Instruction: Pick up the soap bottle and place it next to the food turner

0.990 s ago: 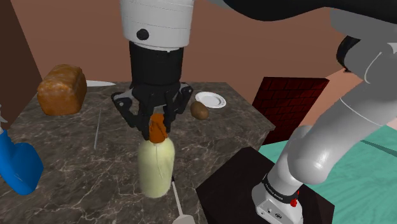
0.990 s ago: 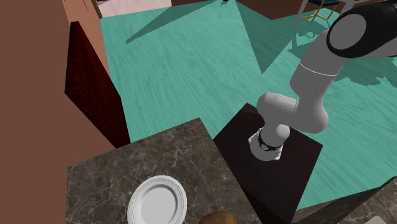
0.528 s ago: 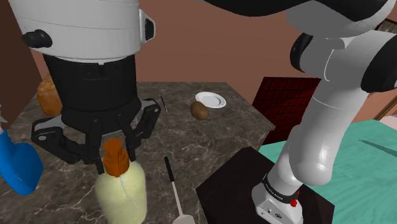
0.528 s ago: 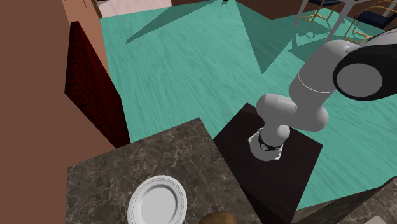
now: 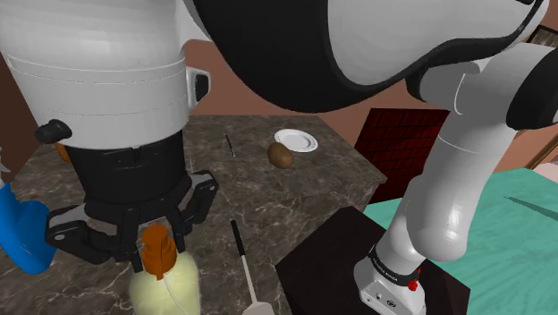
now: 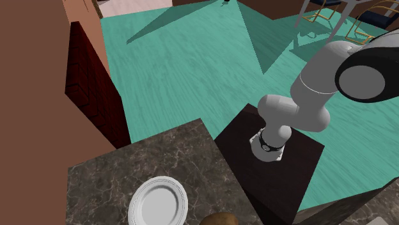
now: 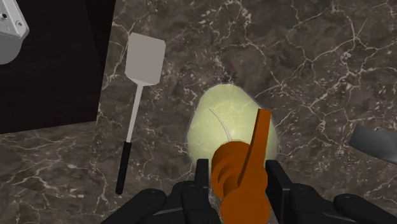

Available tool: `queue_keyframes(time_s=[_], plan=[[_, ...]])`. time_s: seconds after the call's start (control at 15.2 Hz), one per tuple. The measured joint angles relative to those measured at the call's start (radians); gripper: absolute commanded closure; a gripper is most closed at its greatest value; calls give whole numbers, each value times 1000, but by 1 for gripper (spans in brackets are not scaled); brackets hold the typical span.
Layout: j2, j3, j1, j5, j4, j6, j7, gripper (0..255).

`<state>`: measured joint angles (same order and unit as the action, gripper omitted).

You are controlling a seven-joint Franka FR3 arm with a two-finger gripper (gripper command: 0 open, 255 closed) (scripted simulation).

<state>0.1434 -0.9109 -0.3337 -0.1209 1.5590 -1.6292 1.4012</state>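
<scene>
The gripper [image 7: 238, 177] is closed to a narrow gap around the orange pump [image 7: 236, 194] of the bottle [image 7: 232, 121], with one black finger [image 7: 202, 173] on each side. The bottle is therefore held by its top, and its pale yellow body points straight down from the hand. This grip is probably chosen because the body looks too wide for the jaws. The bottle is just beside the turner [image 7: 135, 102] and does not touch it. The turner lies flat on the marble table [image 7: 318, 63], its blade end next to the dark stand [image 7: 51, 63]. In the shoulder view the bottle's base is cut off by the picture's edge, so one cannot tell if it rests on the table or is a little above it. With the bottle so near the turner, the carrying seems almost finished. What is left is likely to set it upright and release it. A plate [image 5: 295, 140] and a brown round thing [image 5: 281, 155] lie well apart from the turner.
</scene>
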Motion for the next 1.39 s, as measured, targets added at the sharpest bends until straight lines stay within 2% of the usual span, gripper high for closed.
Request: queue_keyframes(time_s=[0.4,0.79,0.86,1.25,1.39], plan=[[-17,5,15,13,94,-84,-11,255],[-19,5,16,14,109,-98,-11,255],[-19,5,16,14,109,-98,-11,0],[-19,5,16,14,108,-98,-11,0],[-9,2,8,7,58,-54,-3,0]])
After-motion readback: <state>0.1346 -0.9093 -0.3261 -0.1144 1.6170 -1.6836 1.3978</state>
